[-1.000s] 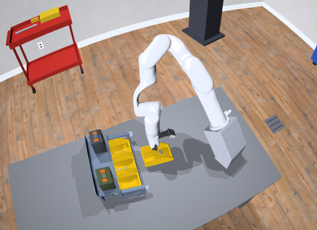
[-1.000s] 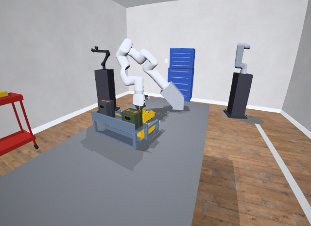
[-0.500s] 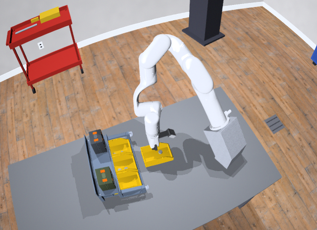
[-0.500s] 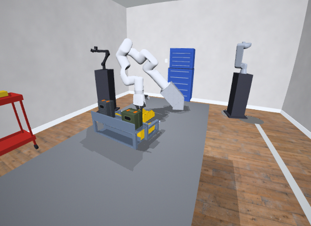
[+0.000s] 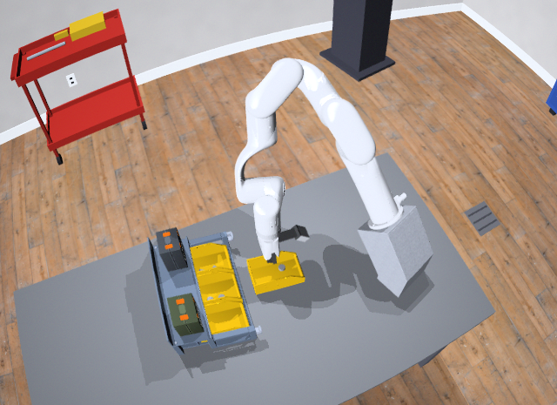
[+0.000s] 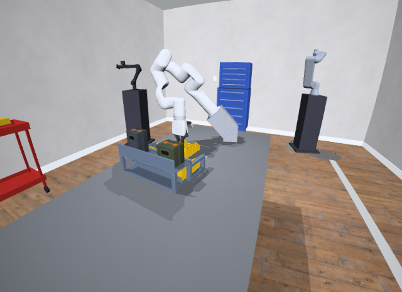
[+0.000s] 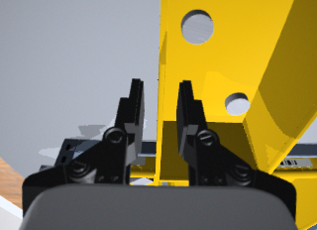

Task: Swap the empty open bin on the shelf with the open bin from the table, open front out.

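A yellow open bin (image 5: 275, 272) stands on the grey table just right of the blue-grey shelf (image 5: 202, 293), with round grey parts (image 7: 197, 27) in it. It also shows in the exterior view (image 6: 191, 148). My gripper (image 5: 271, 258) points down over the bin's far left wall. In the wrist view the fingers are open and straddle that thin yellow wall, with a gap on each side. Three yellow bins sit in the shelf's front row. The nearest one (image 5: 229, 317) looks empty. The other two (image 5: 215, 274) show small grey parts.
A dark box (image 5: 171, 249) and a green box (image 5: 184, 314) stand on the shelf's upper board behind the bins. A small black part of my gripper juts out above the table behind the bin. The arm's grey base block (image 5: 395, 250) stands at the right.
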{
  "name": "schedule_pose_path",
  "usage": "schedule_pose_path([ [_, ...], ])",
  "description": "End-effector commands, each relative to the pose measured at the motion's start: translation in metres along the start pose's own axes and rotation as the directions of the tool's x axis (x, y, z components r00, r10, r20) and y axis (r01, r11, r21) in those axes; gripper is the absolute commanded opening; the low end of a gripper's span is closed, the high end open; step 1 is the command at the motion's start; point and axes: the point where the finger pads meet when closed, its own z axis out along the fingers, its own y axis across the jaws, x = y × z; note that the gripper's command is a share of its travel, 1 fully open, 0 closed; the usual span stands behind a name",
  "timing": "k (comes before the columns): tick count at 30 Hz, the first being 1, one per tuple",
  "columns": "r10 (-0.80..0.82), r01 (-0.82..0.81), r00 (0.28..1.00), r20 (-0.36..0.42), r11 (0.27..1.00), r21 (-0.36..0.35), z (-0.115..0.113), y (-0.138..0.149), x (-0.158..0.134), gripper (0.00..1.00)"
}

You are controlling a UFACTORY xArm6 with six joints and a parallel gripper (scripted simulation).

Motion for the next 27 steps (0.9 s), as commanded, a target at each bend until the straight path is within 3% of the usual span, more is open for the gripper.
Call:
schedule_pose_path([
  [1,0.0,0.0,1.0,0.002,1.0,-0.001,-0.002,0.0,-0.001,0.26],
  [27,0.0,0.0,1.0,0.002,1.0,0.0,-0.039,0.0,-0.001,0.26],
])
